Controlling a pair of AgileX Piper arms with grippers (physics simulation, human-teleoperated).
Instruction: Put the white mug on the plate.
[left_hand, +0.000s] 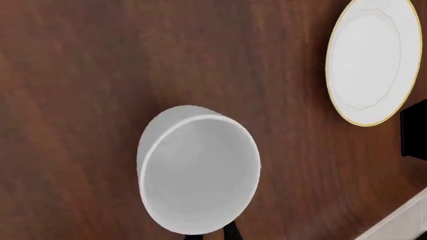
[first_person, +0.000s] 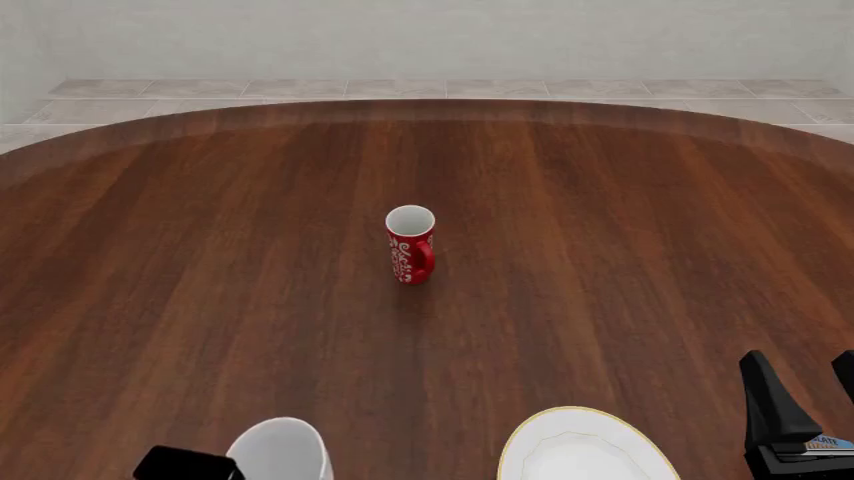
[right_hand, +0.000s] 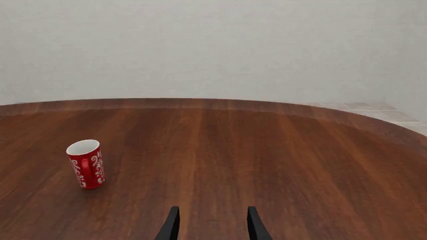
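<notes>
On the dark wood-grain table (first_person: 200, 290), near edge: round gold-rimmed plate (first_person: 583, 447) right of centre, smooth white mug (first_person: 282, 450) upright well left of it. Slim red mug (first_person: 411, 245) mid-table. Left gripper (left_hand: 212, 234) at the mug, grip indeterminate; right gripper (right_hand: 212, 222) spread, empty.

A slim red ceramic mug with white swirls (right_hand: 86, 163) is seen upright on the brown wooden table (right_hand: 280, 160), beyond the parted black fingertips (right_hand: 171, 225).
</notes>
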